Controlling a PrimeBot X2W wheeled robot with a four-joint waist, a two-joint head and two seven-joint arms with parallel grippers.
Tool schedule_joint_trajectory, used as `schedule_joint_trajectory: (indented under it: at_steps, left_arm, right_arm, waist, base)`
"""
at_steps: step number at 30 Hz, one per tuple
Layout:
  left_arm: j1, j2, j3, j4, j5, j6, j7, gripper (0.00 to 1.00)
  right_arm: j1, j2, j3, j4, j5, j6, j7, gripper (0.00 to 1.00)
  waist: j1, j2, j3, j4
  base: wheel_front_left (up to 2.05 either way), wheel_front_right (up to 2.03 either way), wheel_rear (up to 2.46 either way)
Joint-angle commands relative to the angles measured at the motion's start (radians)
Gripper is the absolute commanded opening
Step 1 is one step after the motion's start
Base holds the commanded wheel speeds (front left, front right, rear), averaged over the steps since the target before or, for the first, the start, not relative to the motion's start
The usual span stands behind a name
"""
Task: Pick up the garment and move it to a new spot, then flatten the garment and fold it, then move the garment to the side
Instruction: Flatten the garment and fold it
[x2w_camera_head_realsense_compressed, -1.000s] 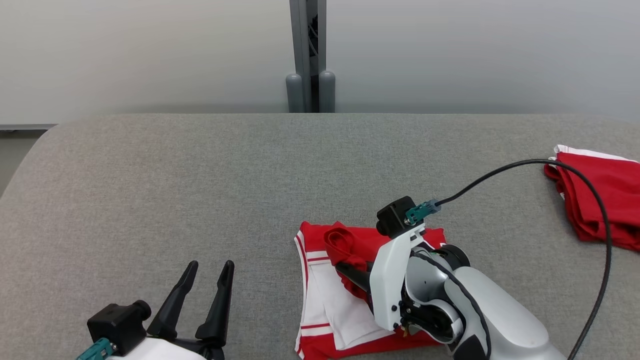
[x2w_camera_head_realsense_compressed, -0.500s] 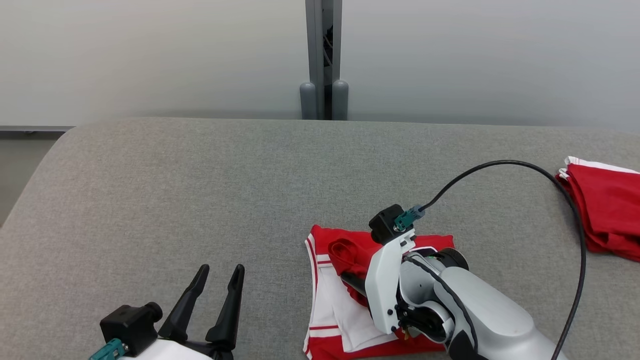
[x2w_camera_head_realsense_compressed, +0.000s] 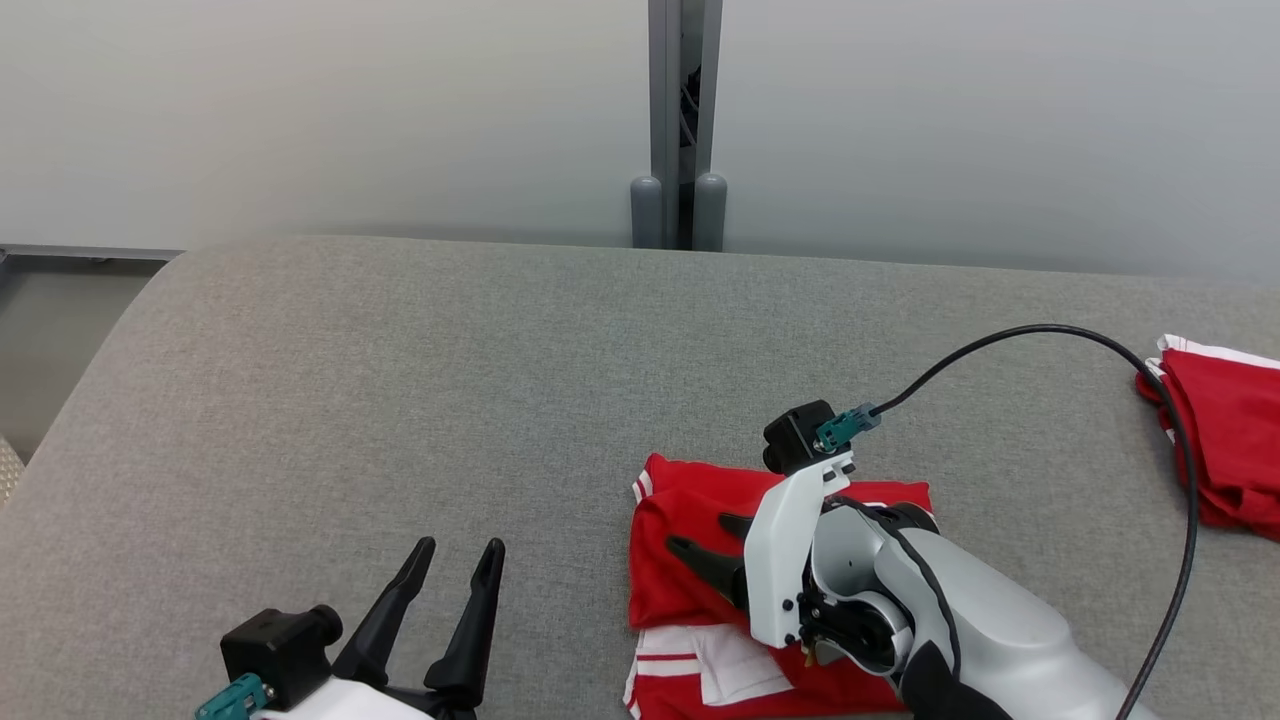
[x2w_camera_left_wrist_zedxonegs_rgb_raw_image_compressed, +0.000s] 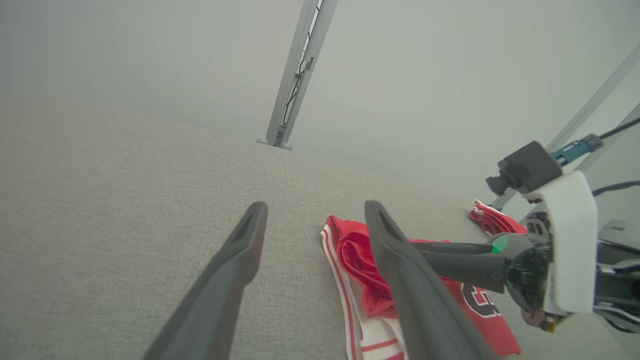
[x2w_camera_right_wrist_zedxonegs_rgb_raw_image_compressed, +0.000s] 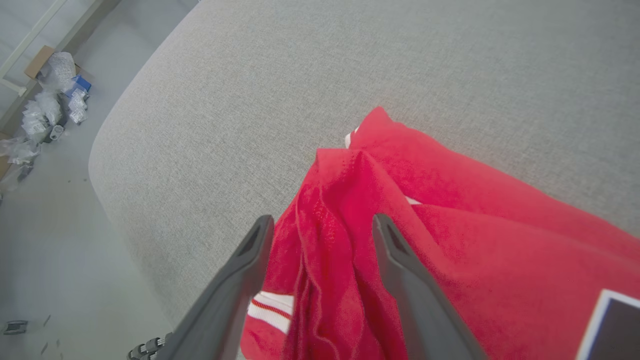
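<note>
The garment (x2w_camera_head_realsense_compressed: 680, 575), red with white striped trim, lies bunched on the grey padded table (x2w_camera_head_realsense_compressed: 400, 400) at the lower middle. My right gripper (x2w_camera_head_realsense_compressed: 700, 533) hovers over its left part, fingers spread and pointing left, nothing pinched between them. The right wrist view has the open right gripper (x2w_camera_right_wrist_zedxonegs_rgb_raw_image_compressed: 322, 220) straddling a raised red fold of the garment (x2w_camera_right_wrist_zedxonegs_rgb_raw_image_compressed: 450, 210). My left gripper (x2w_camera_head_realsense_compressed: 460, 545) stands open at the lower left, apart from the cloth. From the left wrist, the open left gripper (x2w_camera_left_wrist_zedxonegs_rgb_raw_image_compressed: 315, 207) points past the garment (x2w_camera_left_wrist_zedxonegs_rgb_raw_image_compressed: 357, 255).
A second red garment (x2w_camera_head_realsense_compressed: 1220, 440) lies folded at the table's right edge. A black cable (x2w_camera_head_realsense_compressed: 1000, 340) arcs from my right wrist. A grey post (x2w_camera_head_realsense_compressed: 680, 120) stands behind the table. The table's rounded left edge drops to a floor with clutter (x2w_camera_right_wrist_zedxonegs_rgb_raw_image_compressed: 50, 100).
My right gripper has opened and let go of the red fold, which now lies over most of the white inner cloth. The head camera has shifted, so everything sits further right.
</note>
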Motion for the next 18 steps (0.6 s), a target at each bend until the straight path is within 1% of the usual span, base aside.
schedule_joint_trajectory:
  at_steps: [1, 10, 15, 18]
  left_arm:
    - [-0.012, 0.006, 0.004, 0.003, -0.005, -0.003, -0.001, 1.00]
    - [0.002, 0.025, 0.008, -0.006, -0.004, 0.003, 0.002, 1.00]
    - [0.004, 0.032, 0.008, -0.017, 0.001, 0.006, 0.004, 1.00]
    - [0.008, 0.036, 0.009, -0.024, 0.002, 0.011, 0.004, 1.00]
  right_arm:
    - [-0.014, -0.004, 0.012, 0.002, 0.024, 0.000, -0.012, 1.00]
    - [-0.091, -0.004, 0.074, -0.006, 0.176, 0.000, -0.108, 1.00]
    - [-0.155, -0.004, 0.084, 0.032, 0.232, 0.000, -0.184, 1.00]
    - [-0.185, -0.004, 0.090, 0.067, 0.241, 0.000, -0.220, 1.00]
  waist:
    - [0.0000, 0.0000, -0.001, -0.004]
    - [0.0000, 0.0000, -0.008, -0.045]
    - [0.0000, 0.0000, -0.011, -0.069]
    - [0.0000, 0.0000, -0.011, -0.085]
  base:
    - [0.00, 0.00, 0.00]
    - [0.00, 0.00, 0.00]
    - [0.00, 0.00, 0.00]
    - [0.00, 0.00, 0.00]
